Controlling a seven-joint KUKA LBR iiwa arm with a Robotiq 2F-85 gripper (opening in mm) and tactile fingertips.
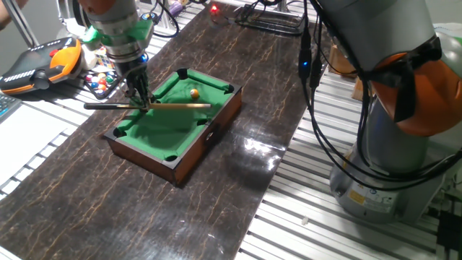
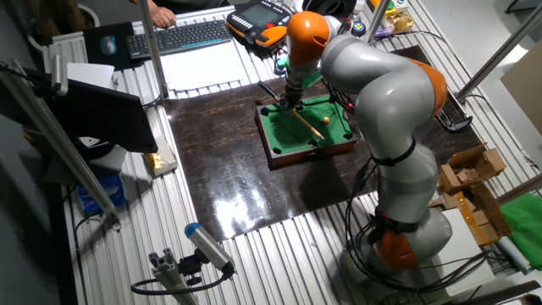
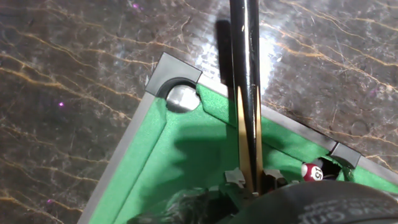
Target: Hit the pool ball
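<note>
The pool ball [image 1: 193, 93] is a tiny yellow-orange ball on the felt of the mini pool table [image 1: 144, 148], near its far end. My gripper [image 1: 141, 100] hangs over the table's left side, shut on a thin cue stick [image 1: 177, 105] held level. The cue's dark butt sticks out left past the rim. Its pale end lies just beside the ball; contact cannot be judged. From the other fixed view the ball [image 2: 327, 119] sits right of the cue [image 2: 306, 124] below the gripper [image 2: 292, 103]. In the hand view the cue [image 3: 245, 93] runs up from the gripper [image 3: 254, 180]; the pool ball is out of view there.
A tray of multicoloured balls [image 1: 101, 81] and an orange teach pendant [image 1: 43, 63] lie left of the table. A maroon striped ball [image 3: 311, 172] sits by a side pocket. Cables [image 1: 317, 108] and a large grey robot base [image 1: 390, 166] stand at right. A keyboard [image 2: 190, 36] lies beyond.
</note>
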